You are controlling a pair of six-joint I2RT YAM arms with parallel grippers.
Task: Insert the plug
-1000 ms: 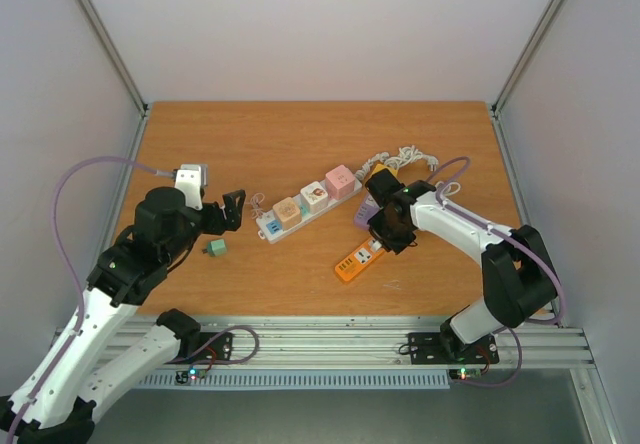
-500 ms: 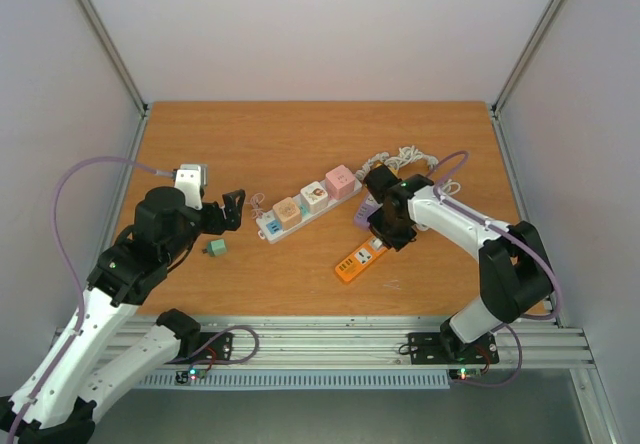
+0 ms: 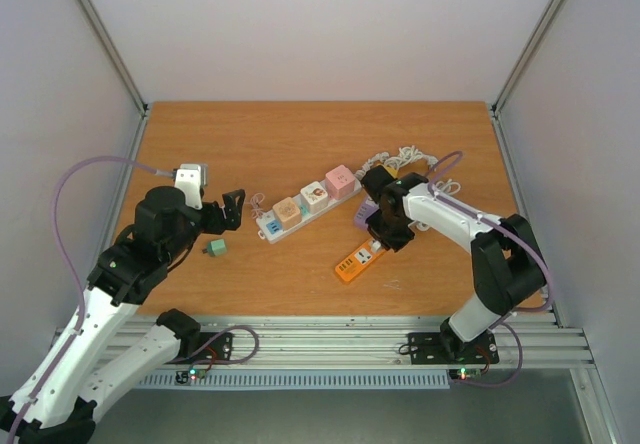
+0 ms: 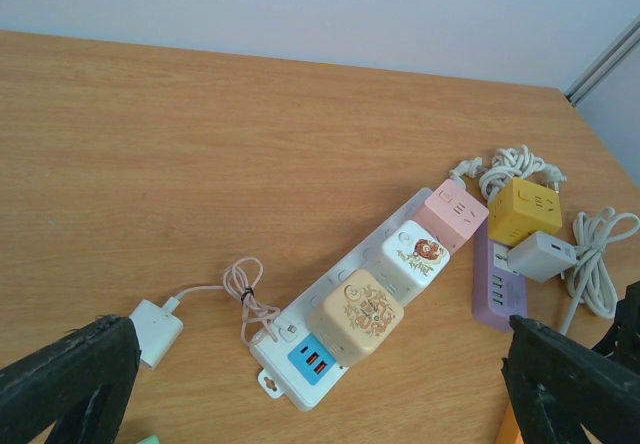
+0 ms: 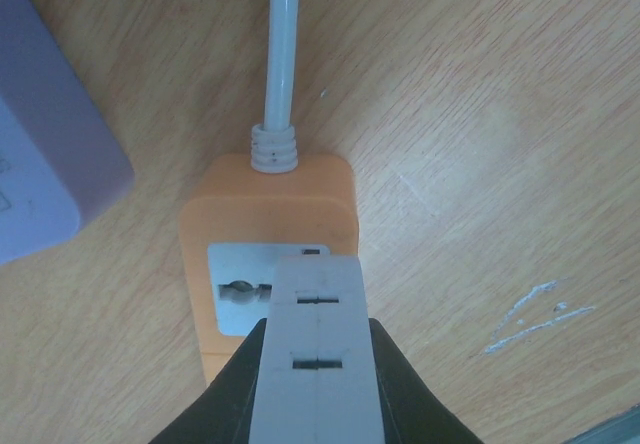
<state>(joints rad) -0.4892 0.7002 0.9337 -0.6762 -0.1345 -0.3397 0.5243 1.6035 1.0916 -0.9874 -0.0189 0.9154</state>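
Note:
My right gripper is shut on a white plug, a flat block with two slots on its upper face. It hangs just over the white socket face of the orange power strip, covering the right part of that face. Whether the prongs touch the socket is hidden under the block. From above, the right gripper stands at the far end of the orange strip. My left gripper hovers open left of the white strip, holding nothing.
A long white power strip carries beige, white and pink cube adapters. A purple strip, a yellow cube and coiled white cord lie beyond. A white charger and a small green piece lie near the left gripper.
The right gripper has stayed in place over the orange strip, still holding the plug. The left arm has not moved.

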